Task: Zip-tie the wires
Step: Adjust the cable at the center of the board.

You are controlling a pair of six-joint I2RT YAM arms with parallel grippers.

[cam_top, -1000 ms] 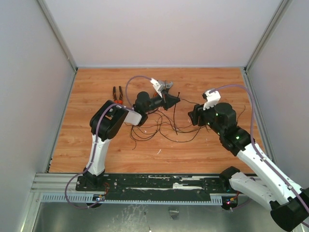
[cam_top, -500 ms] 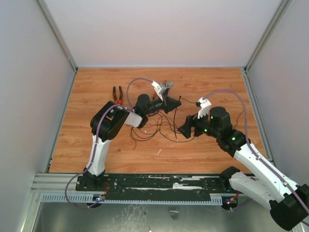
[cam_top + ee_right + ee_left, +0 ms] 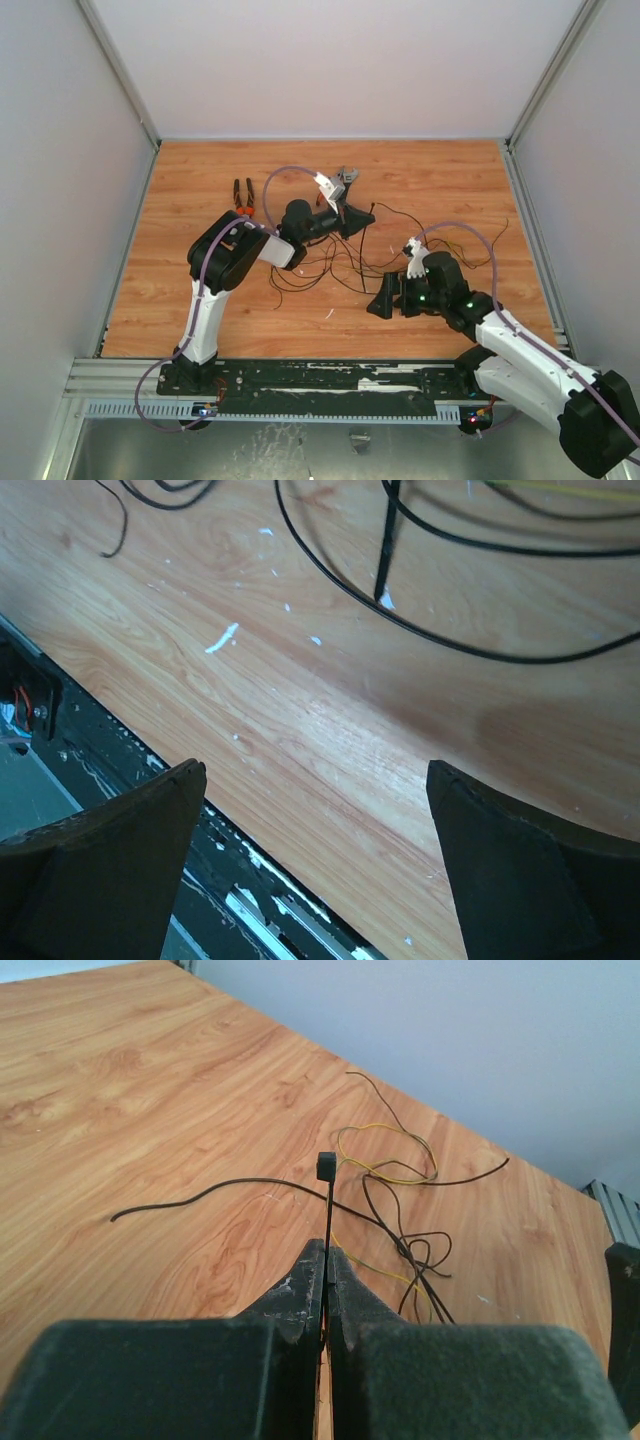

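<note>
Left tool (image 3: pixel 326 1260) first: its two dark fingers are pressed together with the thin straight black plastic zip tie (image 3: pixel 327 1210) pinched between them. The strip stands straight up out of the tips, with its little square head at the top. From above, that left tool (image 3: pixel 360 215) sits out past the middle of the wood-grain worktop (image 3: pixel 200 170), at the far edge of the tangle.

The long thin black-brown wires (image 3: pixel 400 1250) lie in loose loops on the worktop just beyond and to the right of the pinched strip. There are a couple of yellowish strands mixed in, and one dark end trails off to the left.

Right tool (image 3: pixel 315 770): fingers spread wide apart, nothing between them, just bare wood with some white specks (image 3: pixel 222 637). In the top view, this right tool (image 3: pixel 380 300) is on the near side of the wire mess (image 3: pixel 340 260), close to the black base rail (image 3: pixel 300 378). A few wire loops (image 3: pixel 450 640) cross the upper part of its wrist view.

Off to the far left, well apart from everything, lies a pair of dark pliers with orange-red bits (image 3: pixel 243 197).
</note>
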